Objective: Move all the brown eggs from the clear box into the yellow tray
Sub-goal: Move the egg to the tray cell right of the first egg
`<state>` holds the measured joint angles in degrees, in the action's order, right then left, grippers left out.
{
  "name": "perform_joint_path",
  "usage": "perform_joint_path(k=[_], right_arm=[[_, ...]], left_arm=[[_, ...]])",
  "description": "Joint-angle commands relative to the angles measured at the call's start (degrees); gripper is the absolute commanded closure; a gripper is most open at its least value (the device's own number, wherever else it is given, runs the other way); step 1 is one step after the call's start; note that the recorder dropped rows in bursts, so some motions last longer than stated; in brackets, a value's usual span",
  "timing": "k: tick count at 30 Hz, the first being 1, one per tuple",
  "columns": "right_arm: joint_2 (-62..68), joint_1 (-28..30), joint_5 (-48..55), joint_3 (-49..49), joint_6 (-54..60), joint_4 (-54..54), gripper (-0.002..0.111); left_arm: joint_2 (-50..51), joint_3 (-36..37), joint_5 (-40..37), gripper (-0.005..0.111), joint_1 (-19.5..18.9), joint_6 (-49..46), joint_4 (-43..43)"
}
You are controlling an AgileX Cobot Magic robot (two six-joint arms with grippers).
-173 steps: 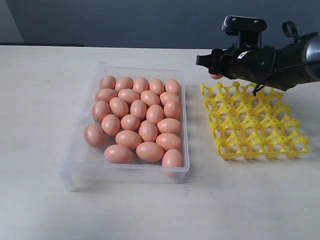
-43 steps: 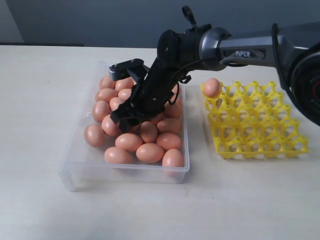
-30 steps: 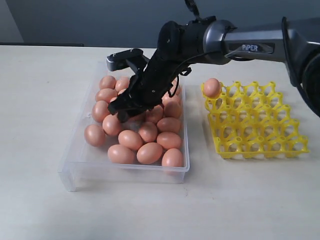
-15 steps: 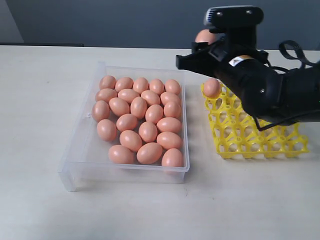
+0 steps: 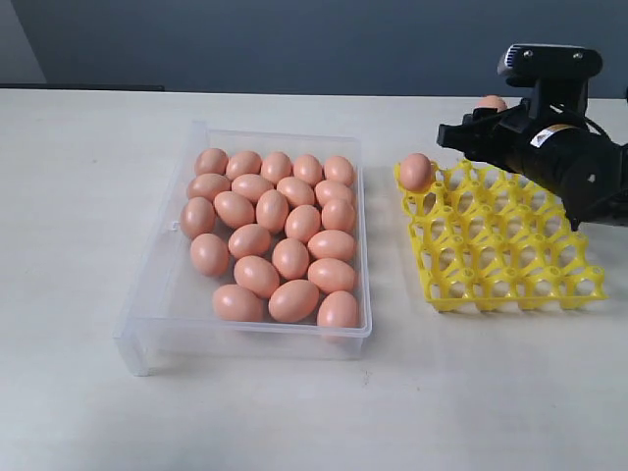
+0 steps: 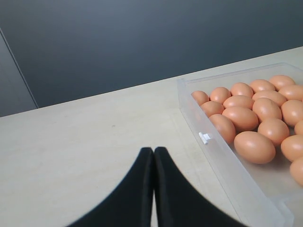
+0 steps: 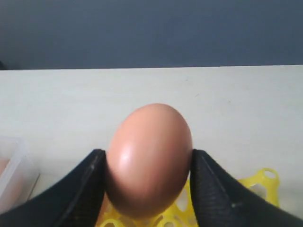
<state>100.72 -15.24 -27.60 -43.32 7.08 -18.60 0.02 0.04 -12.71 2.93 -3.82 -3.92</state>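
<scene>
From the exterior camera, the clear box point(image 5: 245, 336) sat on the pale tabletop point(image 5: 88, 196) at the 9 o'clock side of the yellow tray point(image 5: 491, 302), the two just apart, with roughly two dozen brown eggs point(image 5: 272, 211) packed inside it. A seated egg point(image 5: 415, 172) stood in the tray's corner cup at 10 o'clock, the far corner nearest the box. The right claw point(image 5: 489, 114) hung over the tray's 12 o'clock edge with a held egg point(image 5: 491, 102) peeping above the black housing; how the fingers stood could not be made out from there. A small white-and-orange sticker point(image 5: 538, 140) on that housing carried print too small to read. The left wrist camera showed the left claw point(image 6: 153, 184), which the exterior camera did not catch: its two black fingers were pressed together with nothing between them, over bare tabletop just beside the box wall point(image 6: 227, 182). A small white tab point(image 6: 205, 137) sat on that wall, with part of the eggs beyond. The right wrist camera settled what the exterior one hid: the right claw was clamped on the held egg point(image 7: 149, 156), a black finger point(image 7: 85, 189) touching each flank. The yellow tray's rim point(image 7: 265, 182) showed beneath it, and a corner of the clear box point(image 7: 12, 163) sat off to one side.
</scene>
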Motion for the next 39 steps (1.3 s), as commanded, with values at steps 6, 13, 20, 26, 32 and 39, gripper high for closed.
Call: perform_joint_path(k=[6,13,20,26,32,39], right_arm=[[7.9,2.1,-1.6,-3.4,-12.3,18.6,0.109],[12.2,2.1,4.0,-10.2,-13.3,18.6,0.109],[12.7,2.1,7.8,-11.2,-13.3,18.6,0.109],[12.8,2.1,8.3,-11.2,-13.3,18.6,0.109],[12.8,2.1,11.7,-11.2,-13.3,18.6,0.109],[12.8,2.1,13.3,-11.2,-13.3,18.0,0.109]], left_arm=[[0.0,0.0,0.8,0.106,0.0,0.2,0.0],[0.0,0.0,0.8,0.106,0.0,0.2,0.0],[0.0,0.0,0.8,0.106,0.0,0.2,0.0],[0.0,0.0,0.8,0.106,0.0,0.2,0.0],[0.0,0.0,0.8,0.106,0.0,0.2,0.0],[0.0,0.0,0.8,0.106,0.0,0.2,0.0]])
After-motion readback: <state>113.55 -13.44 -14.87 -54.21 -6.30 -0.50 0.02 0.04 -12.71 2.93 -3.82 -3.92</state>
